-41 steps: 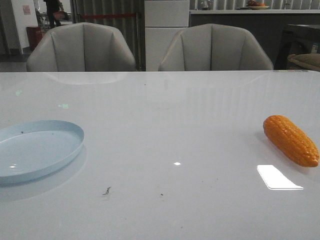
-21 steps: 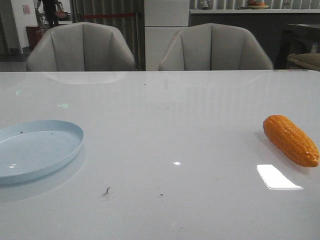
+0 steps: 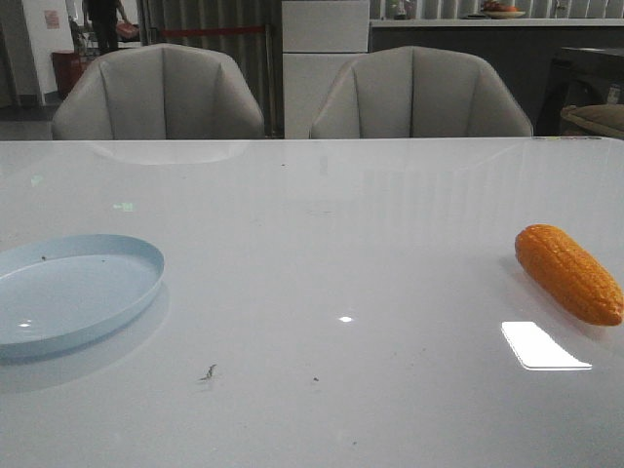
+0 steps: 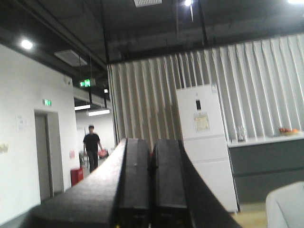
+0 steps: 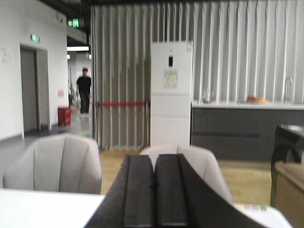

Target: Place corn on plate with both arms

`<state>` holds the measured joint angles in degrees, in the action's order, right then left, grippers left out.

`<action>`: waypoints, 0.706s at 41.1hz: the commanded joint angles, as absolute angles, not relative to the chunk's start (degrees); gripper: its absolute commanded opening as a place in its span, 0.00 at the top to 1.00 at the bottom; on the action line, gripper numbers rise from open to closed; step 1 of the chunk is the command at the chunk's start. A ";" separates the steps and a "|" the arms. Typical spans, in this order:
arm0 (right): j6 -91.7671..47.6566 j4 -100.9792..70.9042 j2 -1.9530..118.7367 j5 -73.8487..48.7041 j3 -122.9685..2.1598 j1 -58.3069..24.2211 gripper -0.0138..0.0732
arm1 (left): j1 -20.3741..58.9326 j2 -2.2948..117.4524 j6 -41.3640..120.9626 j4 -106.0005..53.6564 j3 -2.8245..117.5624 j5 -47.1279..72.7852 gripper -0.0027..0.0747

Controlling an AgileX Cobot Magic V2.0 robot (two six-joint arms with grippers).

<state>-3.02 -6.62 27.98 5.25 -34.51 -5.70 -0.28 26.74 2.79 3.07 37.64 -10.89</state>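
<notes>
Corn (image 3: pixel 568 273) lies on the table (image 3: pixel 322 224), far right of the empty plate (image 3: pixel 73 292) (nothing done yet). Left gripper (image 4: pixel 151 164) and right gripper (image 5: pixel 155 183) are closed, holding nothing.

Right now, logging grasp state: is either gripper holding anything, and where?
Nothing is held. Left gripper and right gripper are shut and empty; the corn lies on the table.
</notes>
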 commanded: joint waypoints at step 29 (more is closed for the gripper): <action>-2.93 -6.84 52.20 -8.46 -36.72 -5.41 0.39 | -0.31 53.05 2.58 -9.15 39.56 9.12 0.40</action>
<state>-3.02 -6.62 52.59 -12.18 -34.63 -5.70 -0.28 51.98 2.79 -6.58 38.12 12.89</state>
